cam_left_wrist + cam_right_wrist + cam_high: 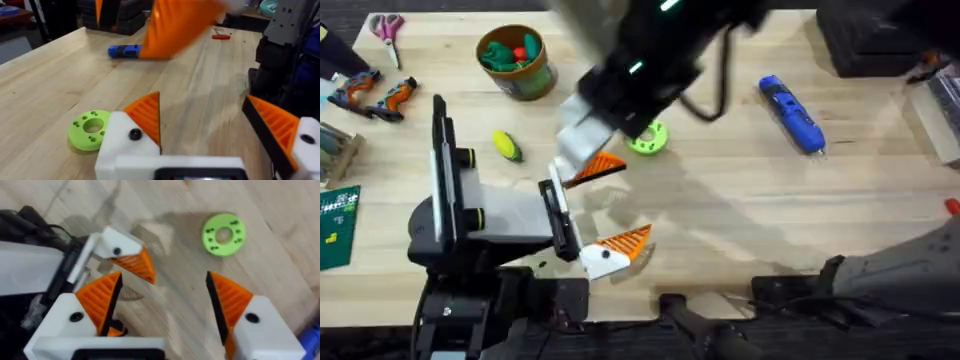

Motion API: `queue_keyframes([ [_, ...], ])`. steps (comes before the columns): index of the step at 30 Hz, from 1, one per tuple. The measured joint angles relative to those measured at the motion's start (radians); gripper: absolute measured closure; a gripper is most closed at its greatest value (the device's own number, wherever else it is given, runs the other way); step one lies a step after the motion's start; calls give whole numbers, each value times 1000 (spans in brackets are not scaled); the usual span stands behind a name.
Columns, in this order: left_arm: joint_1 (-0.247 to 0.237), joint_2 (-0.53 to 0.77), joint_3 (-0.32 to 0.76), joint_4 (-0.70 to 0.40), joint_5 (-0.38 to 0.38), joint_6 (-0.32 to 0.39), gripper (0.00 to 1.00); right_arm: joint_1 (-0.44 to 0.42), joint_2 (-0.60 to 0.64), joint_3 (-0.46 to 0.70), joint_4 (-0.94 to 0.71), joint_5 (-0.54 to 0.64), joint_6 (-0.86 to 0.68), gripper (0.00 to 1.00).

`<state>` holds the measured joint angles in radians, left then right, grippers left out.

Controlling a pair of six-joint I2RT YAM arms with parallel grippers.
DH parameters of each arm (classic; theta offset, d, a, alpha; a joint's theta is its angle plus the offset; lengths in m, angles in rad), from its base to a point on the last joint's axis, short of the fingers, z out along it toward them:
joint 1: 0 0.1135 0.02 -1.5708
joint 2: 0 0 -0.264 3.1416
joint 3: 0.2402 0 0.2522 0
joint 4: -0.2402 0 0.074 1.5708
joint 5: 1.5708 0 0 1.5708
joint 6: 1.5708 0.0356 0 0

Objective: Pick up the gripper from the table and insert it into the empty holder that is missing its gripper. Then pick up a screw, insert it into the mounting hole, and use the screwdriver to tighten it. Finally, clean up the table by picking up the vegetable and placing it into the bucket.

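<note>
My left gripper point(615, 205) lies open near the table's middle, and both of its white fingers carry orange ribbed wedges point(145, 117). My right gripper point(165, 277), also open and with nothing held, hovers just above the left gripper's far finger point(125, 255). The gripper piece is already in its holder on the left gripper. The blue screwdriver point(792, 115) lies on the table's right side. A yellow-green vegetable point(507, 146) rests left of the grippers. Behind it stands the bucket point(535, 80), holding green and red toy foods. No loose screw is visible.
A green disc with holes point(648, 138) lies just beyond the grippers. Scissors point(388, 28), orange-and-black hand tools point(375, 95) and a green board point(338, 225) crowd the left edge. A black box point(870, 35) sits at the back right.
</note>
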<state>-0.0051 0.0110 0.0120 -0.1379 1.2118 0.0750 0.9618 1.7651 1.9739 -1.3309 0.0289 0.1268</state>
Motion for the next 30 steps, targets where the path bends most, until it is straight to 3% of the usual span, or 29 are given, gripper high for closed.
queue_keyframes([
  [13, 0, 0, 0, 0, 0, 0, 15, -277, -170, -21, -140, 29, -7, 10],
  [20, 0, 0, 0, 0, 0, 0, 15, -421, -326, -272, -31, 37, -3, 10],
  [25, 0, 0, 0, 0, 0, 0, 15, -569, -448, -463, 41, 37, -8, 7],
  [30, 0, 0, 0, 0, -1, 0, 16, -715, -503, -518, 42, 9, -109, 8],
])
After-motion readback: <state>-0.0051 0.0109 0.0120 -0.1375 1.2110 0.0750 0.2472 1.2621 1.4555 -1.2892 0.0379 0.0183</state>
